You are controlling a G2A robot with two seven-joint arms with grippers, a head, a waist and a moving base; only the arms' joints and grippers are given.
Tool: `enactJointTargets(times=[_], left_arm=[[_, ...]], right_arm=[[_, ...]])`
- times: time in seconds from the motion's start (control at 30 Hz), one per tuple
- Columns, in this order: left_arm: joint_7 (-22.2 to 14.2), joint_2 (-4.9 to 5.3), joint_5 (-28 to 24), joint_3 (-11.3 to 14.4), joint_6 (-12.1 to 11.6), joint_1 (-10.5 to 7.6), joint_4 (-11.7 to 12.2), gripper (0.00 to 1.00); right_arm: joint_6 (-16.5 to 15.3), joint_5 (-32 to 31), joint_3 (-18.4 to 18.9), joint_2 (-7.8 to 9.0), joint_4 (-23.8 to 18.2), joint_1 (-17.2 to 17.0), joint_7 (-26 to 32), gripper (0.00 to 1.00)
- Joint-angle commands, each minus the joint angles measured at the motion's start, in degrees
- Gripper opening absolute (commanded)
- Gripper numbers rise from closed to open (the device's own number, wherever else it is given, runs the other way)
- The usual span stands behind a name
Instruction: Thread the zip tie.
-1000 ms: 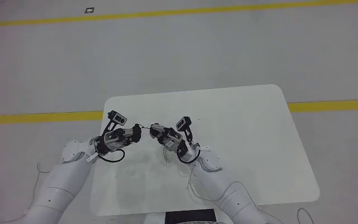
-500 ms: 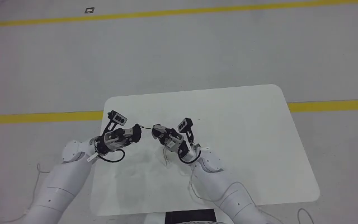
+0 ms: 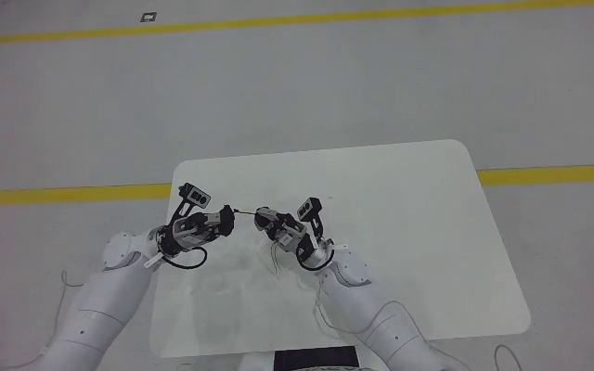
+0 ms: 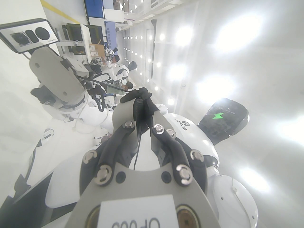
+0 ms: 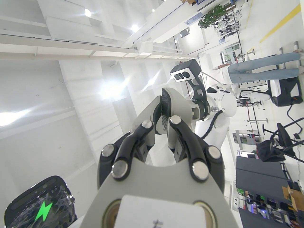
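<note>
A: What is hard to see?
B: In top view the zip tie [image 3: 245, 213] is only a thin dark line, held above the table [image 3: 408, 232], stretched btw the left gripper [image 3: 227, 219] and the right gripper [image 3: 263, 220]. Head and tail I cannot tell apart. In right wrist view the fingers hide the tie.
A: State of the left gripper?
B: Fingers pressed together on the zip tie. In left wrist view the black strap comes out at the tips, and a thin strand runs down btw the fingers twd the wrist.
A: And the right gripper?
B: Pads closed against each other. From left wrist view the strap goes straight to its fingers, but the contact spot is behind one finger. It grips the tie there, approx at the other end.
A: Diff vs 1 s ago?
B: The right gripper moved slightly away from the left one, twd the robot's right, so the strap span btw them is longer. The left gripper is at the same place w/ the same grip.
</note>
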Motion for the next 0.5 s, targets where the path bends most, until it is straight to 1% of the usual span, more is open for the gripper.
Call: enactJointTargets(times=[0.0, 0.47], left_arm=[[0.0, 0.0, 0.0, 0.0, 0.0, 0.0, 0.0, 0.0], [0.0, 0.0, 0.0, 0.0, 0.0, 0.0, 0.0, 0.0]], right_arm=[[0.0, -0.03, -0.06, 0.05, -0.01, -0.02, -0.08, 0.0], [0.0, -0.47, -0.38, 0.49, 0.16, -0.02, -0.81, 0.0]])
